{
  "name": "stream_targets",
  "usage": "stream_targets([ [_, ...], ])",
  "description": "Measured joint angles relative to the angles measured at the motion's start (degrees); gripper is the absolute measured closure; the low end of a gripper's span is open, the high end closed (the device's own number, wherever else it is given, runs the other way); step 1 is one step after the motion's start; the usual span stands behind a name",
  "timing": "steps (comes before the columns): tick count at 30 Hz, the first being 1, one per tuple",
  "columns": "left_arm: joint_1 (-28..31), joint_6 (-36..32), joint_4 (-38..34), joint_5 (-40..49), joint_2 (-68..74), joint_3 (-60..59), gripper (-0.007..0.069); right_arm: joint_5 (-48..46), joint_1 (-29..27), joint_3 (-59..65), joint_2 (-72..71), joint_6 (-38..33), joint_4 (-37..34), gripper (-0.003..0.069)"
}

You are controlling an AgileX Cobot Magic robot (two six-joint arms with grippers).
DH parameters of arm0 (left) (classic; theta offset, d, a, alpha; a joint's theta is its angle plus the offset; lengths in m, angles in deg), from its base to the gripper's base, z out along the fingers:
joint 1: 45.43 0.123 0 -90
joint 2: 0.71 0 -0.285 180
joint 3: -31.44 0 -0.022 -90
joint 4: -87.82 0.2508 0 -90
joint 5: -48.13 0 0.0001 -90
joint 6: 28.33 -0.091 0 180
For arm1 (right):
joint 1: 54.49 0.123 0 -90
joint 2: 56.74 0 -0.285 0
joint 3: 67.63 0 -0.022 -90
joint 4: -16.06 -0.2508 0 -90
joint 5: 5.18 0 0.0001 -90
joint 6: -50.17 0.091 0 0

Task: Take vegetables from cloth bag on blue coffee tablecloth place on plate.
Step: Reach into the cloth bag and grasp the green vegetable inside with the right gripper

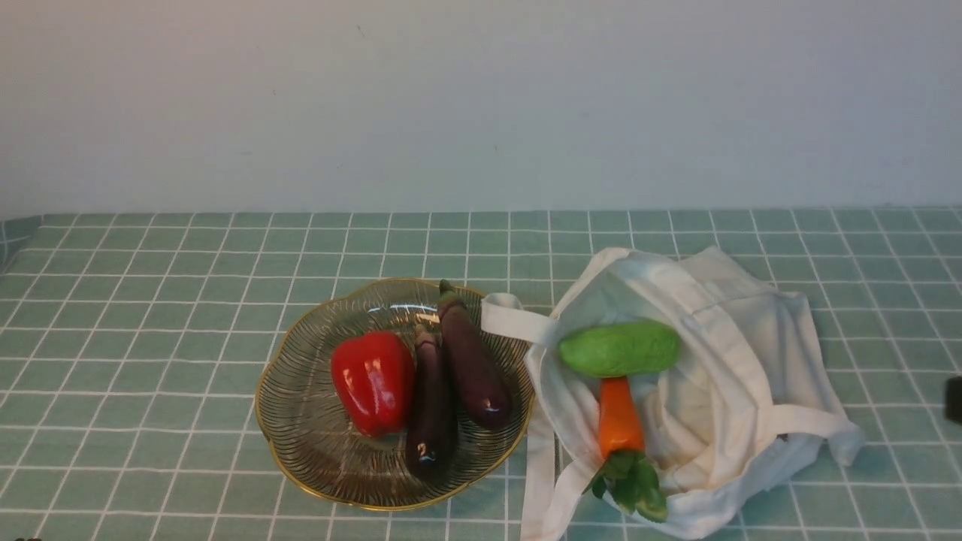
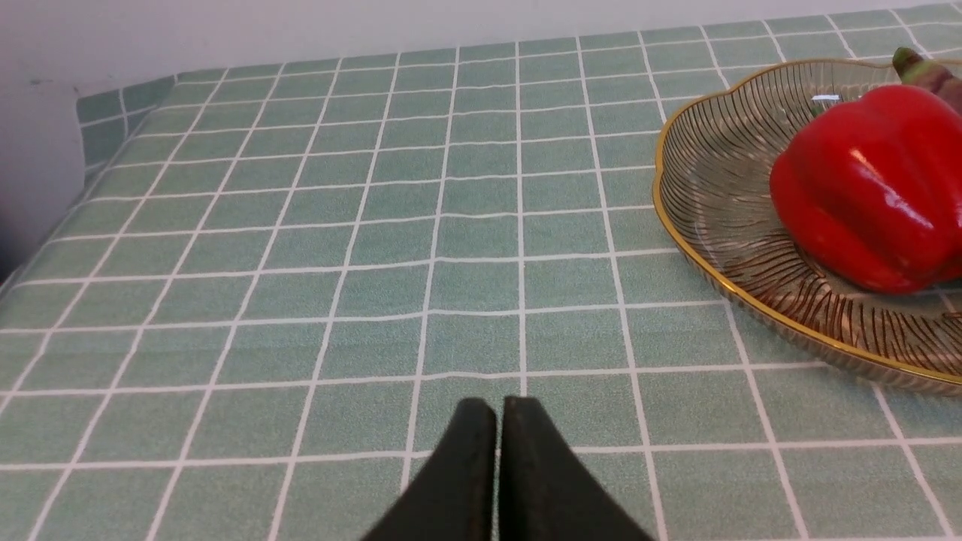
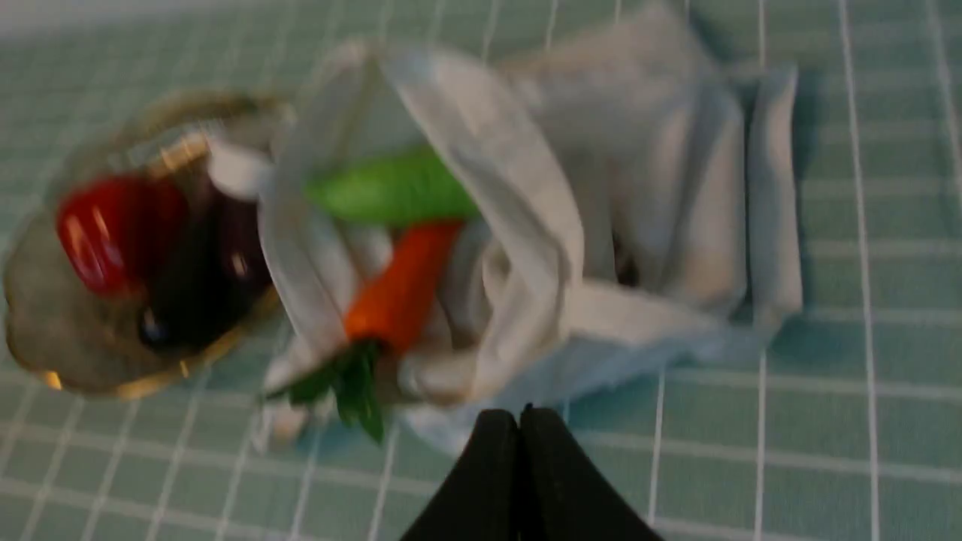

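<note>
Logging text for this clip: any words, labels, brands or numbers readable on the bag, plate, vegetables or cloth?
None readable in any view. The cloth bag is plain off-white; the plate bears only ribbed lines and a gold rim; the tablecloth only a white grid. The right wrist view is blurred, yet shows no print.

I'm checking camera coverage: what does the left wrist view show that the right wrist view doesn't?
Only the left wrist view: the shut left gripper over bare tablecloth. Only the right wrist view: the shut right gripper, the cloth bag, green gourd and carrot, blurred. Both: the plate, the red pepper and the tablecloth.
</note>
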State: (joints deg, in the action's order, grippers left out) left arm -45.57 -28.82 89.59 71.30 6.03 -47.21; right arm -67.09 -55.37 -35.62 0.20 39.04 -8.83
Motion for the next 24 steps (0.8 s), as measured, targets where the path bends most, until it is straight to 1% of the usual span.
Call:
stream_targets([
  [1,0.0,0.0,0.0,0.0,0.0,0.0,0.0629,-0.6,1.3,-0.1,5.0,-4.1,-2.0,0.0664],
  [3,0.0,0.0,0.0,0.0,0.0,0.0,0.0629,-0.7,5.7,-0.9,13.1,-9.4,-5.6,0.0647],
  [4,0.0,0.0,0.0,0.0,0.0,0.0,0.0629,-0.5,7.5,-1.4,14.9,-10.3,-6.2,0.0638],
  [5,0.0,0.0,0.0,0.0,0.0,0.0,0.0629,-0.5,7.5,-1.6,15.5,-10.4,-6.4,0.0636],
  [6,0.0,0.0,0.0,0.0,0.0,0.0,0.0629,-0.5,11.7,-4.2,21.0,-11.8,-6.6,0.0612],
  [7,0.0,0.0,0.0,0.0,0.0,0.0,0.0629,-0.5,13.9,-6.2,24.0,-11.9,-5.9,0.0593],
  [8,0.0,0.0,0.0,0.0,0.0,0.0,0.0629,-0.4,16.0,-8.5,27.0,-12.0,-4.7,0.0571],
  [9,0.0,0.0,0.0,0.0,0.0,0.0,0.0629,-0.3,16.4,-8.5,27.0,-12.0,-4.4,0.0566],
  [10,0.0,0.0,0.0,0.0,0.0,0.0,0.0629,0.2,19.3,-13.1,32.4,-11.8,-1.4,0.0518],
  [11,0.0,0.0,0.0,0.0,0.0,0.0,0.0629,0.8,20.9,-15.7,35.3,-11.6,0.9,0.0487],
  [14,0.0,0.0,0.0,0.0,0.0,0.0,0.0629,1.5,24.2,-23.4,42.9,-11.0,7.7,0.0387],
  [16,0.0,0.0,0.0,0.0,0.0,0.0,0.0629,1.2,25.3,-26.7,45.9,-10.7,10.1,0.0340],
  [17,0.0,0.0,0.0,0.0,0.0,0.0,0.0629,0.4,26.6,-30.3,49.0,-10.4,12.7,0.0283],
  [19,0.0,0.0,0.0,0.0,0.0,0.0,0.0629,-0.9,28.9,-35.3,53.0,-10.3,16.9,0.0195],
  [22,0.0,0.0,0.0,0.0,0.0,0.0,0.0629,-0.8,31.8,-38.4,57.2,-10.3,23.5,0.0106],
  [24,0.0,0.0,0.0,0.0,0.0,0.0,0.0629,-0.3,33.2,-38.9,58.8,-10.3,27.4,0.0074],
])
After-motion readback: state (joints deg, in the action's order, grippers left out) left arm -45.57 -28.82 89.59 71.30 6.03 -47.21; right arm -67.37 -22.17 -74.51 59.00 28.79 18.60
